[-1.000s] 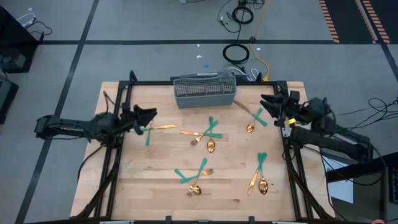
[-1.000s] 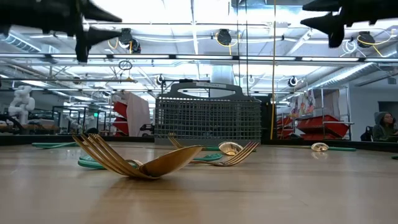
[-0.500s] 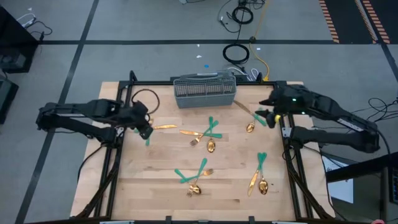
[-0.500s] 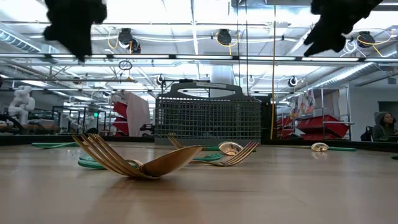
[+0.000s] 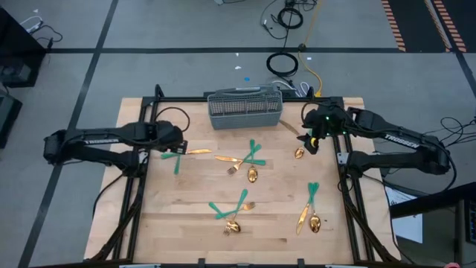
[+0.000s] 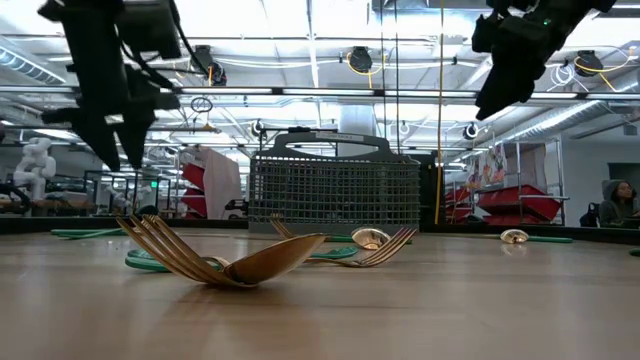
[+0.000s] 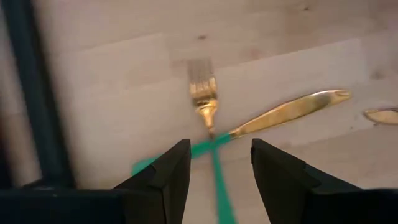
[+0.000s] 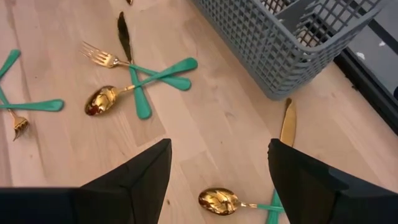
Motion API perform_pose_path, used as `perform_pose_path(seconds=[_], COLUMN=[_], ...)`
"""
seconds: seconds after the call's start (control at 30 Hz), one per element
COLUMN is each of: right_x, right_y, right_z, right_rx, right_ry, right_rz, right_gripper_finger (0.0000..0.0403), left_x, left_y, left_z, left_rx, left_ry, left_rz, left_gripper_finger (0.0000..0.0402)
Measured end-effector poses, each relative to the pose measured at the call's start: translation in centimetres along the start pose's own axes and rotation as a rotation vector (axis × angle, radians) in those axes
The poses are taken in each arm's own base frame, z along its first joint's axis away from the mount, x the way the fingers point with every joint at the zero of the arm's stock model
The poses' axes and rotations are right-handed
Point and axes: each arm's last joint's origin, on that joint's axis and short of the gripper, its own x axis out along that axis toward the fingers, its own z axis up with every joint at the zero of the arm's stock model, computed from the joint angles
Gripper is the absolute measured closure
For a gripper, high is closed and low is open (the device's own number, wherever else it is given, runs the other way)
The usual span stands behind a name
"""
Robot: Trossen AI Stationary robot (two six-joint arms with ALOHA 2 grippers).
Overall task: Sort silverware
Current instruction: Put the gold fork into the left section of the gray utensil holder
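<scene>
With your left gripper (image 7: 214, 171) spread above the crossed fork (image 7: 203, 102) and knife (image 7: 287, 112) at centre frame, descending carelessly could pinch both pieces together.

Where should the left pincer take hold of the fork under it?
Take the fork at its bare gold neck, coming straight down with fingers either side. It lies flat, and farther back its teal handle crosses the knife, so a grip there would likely catch both.
</scene>
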Motion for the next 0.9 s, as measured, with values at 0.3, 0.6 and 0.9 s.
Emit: perform_pose_path(seconds=[0.3, 0.6, 0.9], right_x=[-0.1, -0.1, -0.1], right_y=[0.0, 0.0, 0.0], right_z=[0.0, -0.1, 0.0], right_rx=[0.001, 0.028, 0.029], right_ry=[-0.002, -0.001, -0.001], right_rz=[0.002, 0.002, 0.002], right_gripper_finger=[0.0149, 0.0149, 0.0149], left_x=[3.2, 5.7, 3.2], left_y=[0.6, -0.8, -1.5], left_z=[1.1, 1.8, 1.1], left_rx=[0.010, 0.014, 0.023], left_ry=[0.048, 0.130, 0.105], left_rz=[0.050, 0.008, -0.122], left_gripper_finger=[0.0227, 0.0227, 0.0227])
